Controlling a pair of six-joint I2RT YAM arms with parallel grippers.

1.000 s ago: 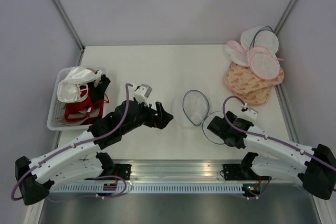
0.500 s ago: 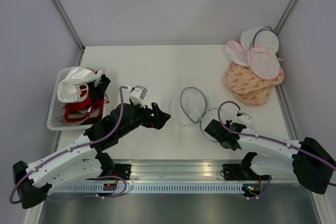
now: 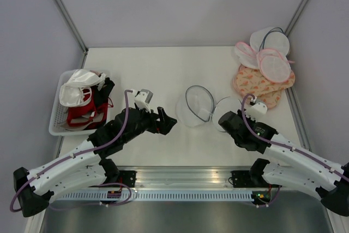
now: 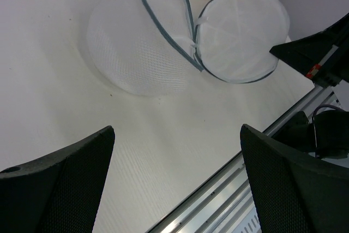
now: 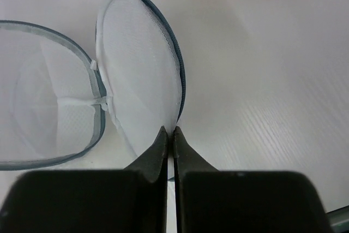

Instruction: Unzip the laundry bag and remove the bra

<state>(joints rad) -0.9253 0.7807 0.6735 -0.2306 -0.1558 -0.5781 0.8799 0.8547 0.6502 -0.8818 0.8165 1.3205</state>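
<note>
My right hand (image 5: 170, 135) gripped the laundry bag (image 3: 191, 117) at its grey rim (image 5: 180, 80); the mesh (image 4: 136, 53) seemed light, floppy. My left hand (image 4: 174, 135) was open.

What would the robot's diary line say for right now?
laundry bag: unzipped, lying open | right hand: shut on flap rim | left hand: open, apart from bag

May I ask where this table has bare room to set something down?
Free: the far middle of the table, between the basket and the stacked bags. Crowded: around the laundry bag, flanked by left hand and right hand.
</note>
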